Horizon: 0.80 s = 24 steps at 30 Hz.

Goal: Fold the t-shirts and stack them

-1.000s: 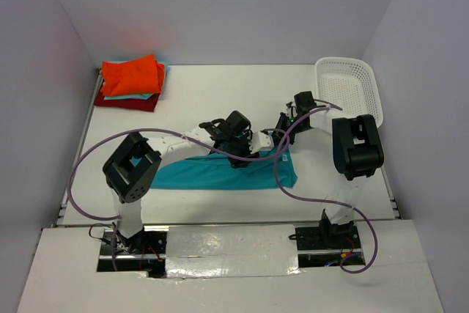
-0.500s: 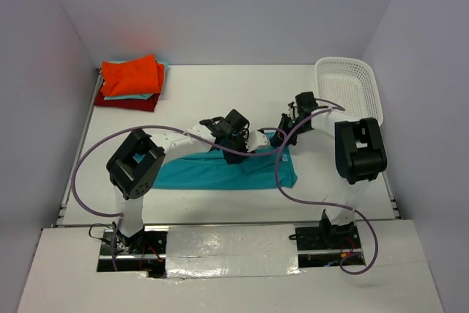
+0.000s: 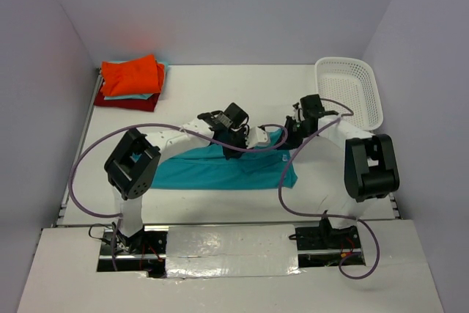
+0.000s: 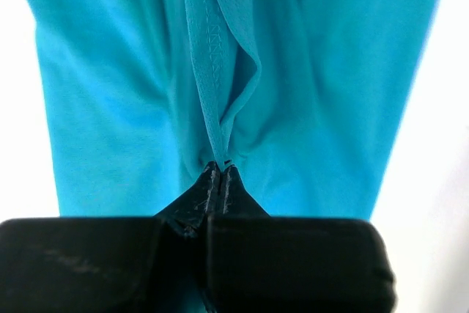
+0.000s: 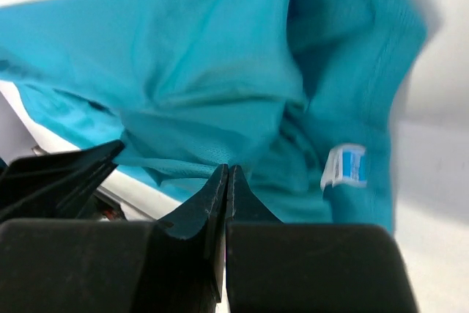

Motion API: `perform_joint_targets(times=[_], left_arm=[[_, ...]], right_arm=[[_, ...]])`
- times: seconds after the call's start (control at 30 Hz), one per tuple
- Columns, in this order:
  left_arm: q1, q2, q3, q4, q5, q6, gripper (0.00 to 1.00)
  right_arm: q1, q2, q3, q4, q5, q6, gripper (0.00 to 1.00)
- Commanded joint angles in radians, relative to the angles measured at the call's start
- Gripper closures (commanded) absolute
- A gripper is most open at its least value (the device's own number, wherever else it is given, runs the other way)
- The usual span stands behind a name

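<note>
Just pinched shut on hem of teal shirt (image 3: pixel 220 172) with left gripper (image 4: pixel 221 170), mid table (image 3: pixel 220 100). Clamped near label (image 5: pixel 344 166) with right gripper (image 5: pixel 226 174). Ready, likely, to lift and fold.

My feed shows the white table (image 3: pixel 198 100) carrying a teal t-shirt (image 3: pixel 212 172) near its middle. Behind and left of that shirt, a dark red t-shirt (image 3: pixel 124 103) lies under a pile (image 3: pixel 132 77); behind and right stands a white mesh basket (image 3: pixel 341 61).
</note>
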Motion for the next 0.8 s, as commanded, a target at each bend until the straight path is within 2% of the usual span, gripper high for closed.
perform_joint_targets(times=[0.0, 0.1, 0.17, 0.2, 0.23, 0.27, 0.3, 0.33, 0.37, 0.43, 0.47, 0.5, 0.53, 0.57, 0.6, 0.63, 0.67, 0.77], left_arm=[[0.002, -0.07, 0.018, -0.074, 0.098, 0.077, 1.0], [0.003, -0.076, 0.008, -0.107, 0.165, 0.122, 1.0], [-0.003, -0.062, -0.007, -0.131, 0.173, 0.154, 1.0], [-0.016, -0.049, -0.025, -0.134, 0.153, 0.177, 0.87], [-0.021, -0.044, -0.036, -0.133, 0.146, 0.18, 0.81], [-0.024, -0.036, -0.042, -0.131, 0.145, 0.183, 0.77], [-0.026, -0.03, -0.048, -0.128, 0.15, 0.177, 0.74], [-0.026, -0.032, -0.057, -0.124, 0.15, 0.168, 0.64], [-0.026, -0.036, -0.058, -0.121, 0.142, 0.162, 0.61], [-0.024, -0.044, -0.044, -0.13, 0.127, 0.162, 0.55], [-0.023, -0.053, -0.036, -0.15, 0.119, 0.165, 0.53], [-0.017, -0.059, -0.015, -0.162, 0.119, 0.17, 0.44], [-0.013, -0.062, -0.001, -0.177, 0.121, 0.174, 0.39], [-0.012, -0.068, 0.013, -0.193, 0.119, 0.18, 0.36], [-0.009, -0.068, 0.046, -0.229, 0.119, 0.183, 0.25], [-0.006, -0.071, 0.063, -0.246, 0.121, 0.185, 0.23], [0.003, -0.073, 0.079, -0.265, 0.128, 0.194, 0.23], [0.052, -0.087, 0.12, -0.323, 0.197, 0.203, 0.24]], right_arm=[[0.023, -0.099, -0.06, -0.014, 0.027, -0.005, 1.0], [0.033, -0.136, -0.118, 0.004, 0.024, 0.009, 1.0], [0.037, -0.142, -0.156, 0.03, 0.013, 0.023, 0.96], [0.043, -0.136, -0.176, 0.045, -0.002, 0.027, 0.89], [0.047, -0.133, -0.184, 0.05, -0.013, 0.029, 0.84], [0.045, -0.133, -0.19, 0.05, -0.025, 0.029, 0.73], [0.045, -0.137, -0.199, 0.046, -0.037, 0.027, 0.69], [0.043, -0.163, -0.202, 0.038, -0.024, 0.03, 0.66], [0.043, -0.188, -0.204, 0.017, -0.007, 0.03, 0.6], [0.04, -0.277, -0.196, -0.012, 0.051, 0.023, 0.58], [0.04, -0.307, -0.189, -0.025, 0.074, 0.018, 0.58], [0.04, -0.361, -0.175, -0.045, 0.097, 0.015, 0.58], [0.042, -0.381, -0.166, -0.054, 0.149, 0.01, 0.58], [0.043, -0.397, -0.158, -0.057, 0.168, 0.004, 0.59], [0.043, -0.407, -0.146, -0.048, 0.176, 0.003, 0.6], [0.043, -0.404, -0.138, -0.036, 0.177, 0.0, 0.64], [0.047, -0.392, -0.123, -0.02, 0.167, 0.009, 0.77], [0.066, -0.284, -0.089, 0.062, 0.144, 0.03, 0.99]])
